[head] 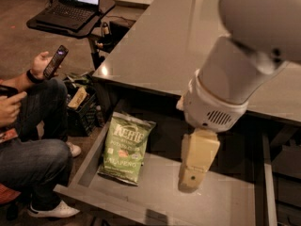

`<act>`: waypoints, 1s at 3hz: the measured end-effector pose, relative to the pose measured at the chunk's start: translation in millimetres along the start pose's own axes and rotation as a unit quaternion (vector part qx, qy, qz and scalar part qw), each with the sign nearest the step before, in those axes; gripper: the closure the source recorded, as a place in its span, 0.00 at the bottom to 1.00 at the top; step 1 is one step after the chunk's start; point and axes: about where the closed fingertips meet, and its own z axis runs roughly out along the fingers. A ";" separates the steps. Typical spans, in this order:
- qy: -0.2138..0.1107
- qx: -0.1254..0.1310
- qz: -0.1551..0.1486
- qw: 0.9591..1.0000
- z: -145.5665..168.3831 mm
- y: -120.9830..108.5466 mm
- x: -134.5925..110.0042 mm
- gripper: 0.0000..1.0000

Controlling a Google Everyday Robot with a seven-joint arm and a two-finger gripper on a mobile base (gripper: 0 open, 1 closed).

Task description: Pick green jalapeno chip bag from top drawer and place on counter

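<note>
The green jalapeno chip bag [124, 147] stands leaning at the left end of the open top drawer [221, 201], its "Kettle" lettering facing outward. My gripper [192, 179] hangs from the big white arm over the middle of the drawer, to the right of the bag and apart from it, holding nothing. The dark glossy counter [188, 41] stretches behind and above the drawer.
A seated person [33, 126] with a phone [55, 62] is close to the drawer's left side. A laptop [70, 4] sits on a black stand at the back left. A crate of items [82, 105] stands beside the counter's corner.
</note>
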 end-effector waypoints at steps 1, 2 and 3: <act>0.000 -0.003 -0.002 1.000 2.0 1.7 -1.6 0.00; -0.016 0.005 0.002 1.000 14.2 -1.3 -14.7 0.00; -0.023 0.016 0.021 0.999 38.0 -19.0 -32.9 0.00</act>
